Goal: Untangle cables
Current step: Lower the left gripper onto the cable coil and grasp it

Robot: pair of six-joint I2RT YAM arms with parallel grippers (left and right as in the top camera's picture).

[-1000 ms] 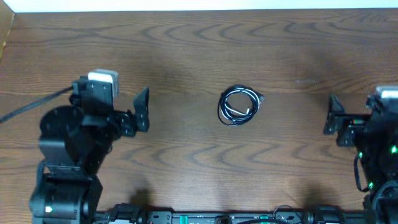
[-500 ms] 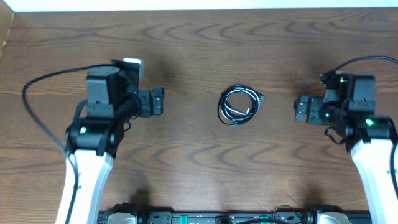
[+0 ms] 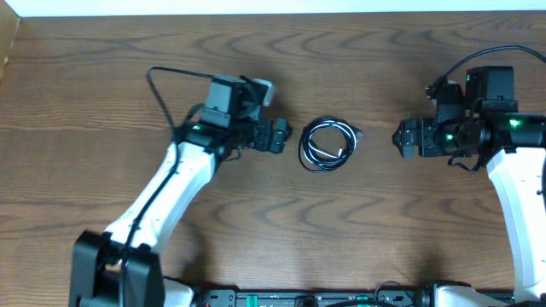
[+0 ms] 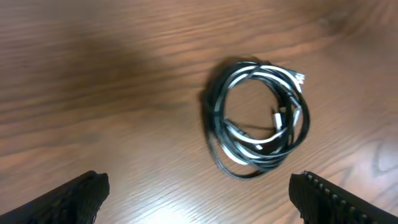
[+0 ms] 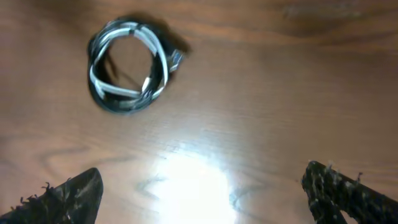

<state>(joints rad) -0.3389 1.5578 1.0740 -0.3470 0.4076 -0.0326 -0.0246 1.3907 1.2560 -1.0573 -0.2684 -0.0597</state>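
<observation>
The cables (image 3: 328, 144) lie in one small round coil at the table's middle, black strands wound together with a white one, small plug ends showing. My left gripper (image 3: 281, 136) hovers just left of the coil, jaws wide open and empty. In the left wrist view the cables (image 4: 258, 118) lie ahead of the open gripper (image 4: 199, 199). My right gripper (image 3: 407, 139) stands open to the coil's right, a gap of bare wood between them. The right wrist view has the cables (image 5: 129, 65) at upper left, well ahead of the open gripper (image 5: 202, 196).
The brown wooden table (image 3: 273, 230) runs across the whole view. A thick black arm cable (image 3: 175, 85) loops behind the left arm, another (image 3: 478, 64) above the right. The arm bases and a rail (image 3: 299, 298) line the near edge.
Both arms have swung in from the table's sides toward the coil, the left one farther. The coil has not moved. Both grippers stay open.
</observation>
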